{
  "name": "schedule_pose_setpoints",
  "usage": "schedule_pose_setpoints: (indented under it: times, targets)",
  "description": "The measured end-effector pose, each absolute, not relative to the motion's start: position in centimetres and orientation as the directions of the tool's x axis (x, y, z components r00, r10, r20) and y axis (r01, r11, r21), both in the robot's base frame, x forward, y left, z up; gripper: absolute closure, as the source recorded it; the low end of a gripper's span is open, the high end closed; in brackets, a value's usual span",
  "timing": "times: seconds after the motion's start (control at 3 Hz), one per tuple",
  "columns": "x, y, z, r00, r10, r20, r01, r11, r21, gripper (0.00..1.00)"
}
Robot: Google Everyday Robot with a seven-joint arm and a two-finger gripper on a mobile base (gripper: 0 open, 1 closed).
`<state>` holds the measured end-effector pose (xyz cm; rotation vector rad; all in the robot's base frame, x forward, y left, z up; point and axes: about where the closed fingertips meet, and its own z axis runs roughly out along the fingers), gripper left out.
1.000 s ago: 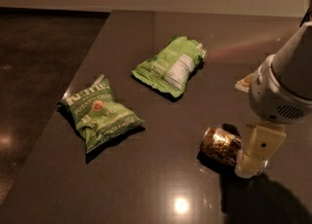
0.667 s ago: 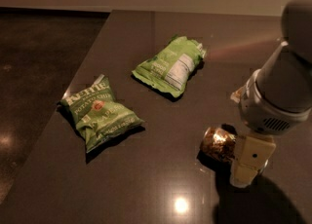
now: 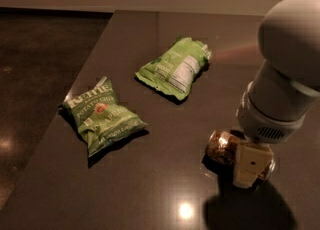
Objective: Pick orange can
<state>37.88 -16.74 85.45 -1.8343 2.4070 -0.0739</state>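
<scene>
Since a second ago, the big white robot arm has come a little lower. On the left of the dark shiny table lies a green chip bag with white letters. Another green chip bag lies farther back. The small orange-gold and brown can lies on its side at the right. The cream gripper sits right over it. I cannot tell if it is squeezing the can.
</scene>
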Motion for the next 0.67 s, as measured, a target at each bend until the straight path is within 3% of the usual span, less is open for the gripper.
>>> schedule_pose_setpoints:
  times: [0.67]
  targets:
    - [38.1, -17.4, 86.5, -0.305, -0.952, -0.02, -0.946, 0.305, -0.113, 0.63]
